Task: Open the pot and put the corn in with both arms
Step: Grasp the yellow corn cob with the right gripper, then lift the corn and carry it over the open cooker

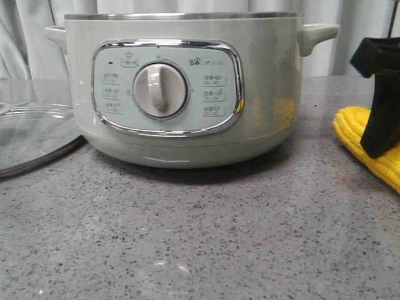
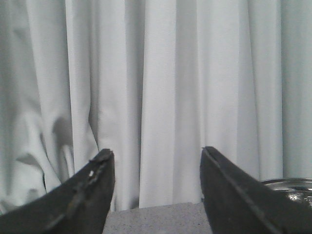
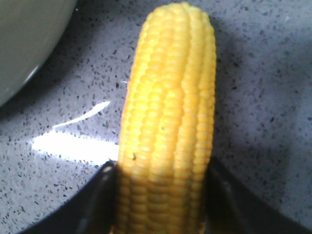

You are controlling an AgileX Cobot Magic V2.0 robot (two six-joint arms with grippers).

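Observation:
The pale-green pot (image 1: 187,81) stands mid-table with no lid on it, its dial panel facing me. Its wall also shows in the right wrist view (image 3: 24,39). The yellow corn (image 1: 351,128) lies on the table to the right of the pot. My right gripper (image 1: 380,134) comes down on it from above. In the right wrist view its fingers (image 3: 163,195) press both sides of the corn (image 3: 170,97). My left gripper (image 2: 157,161) is open and empty and faces the curtain. It is out of the front view.
The round glass lid (image 1: 31,134) with its metal rim lies flat on the speckled grey table (image 1: 200,237), left of the pot. A white curtain (image 2: 156,73) hangs behind. A shiny metal rim (image 2: 292,187) shows by the left gripper.

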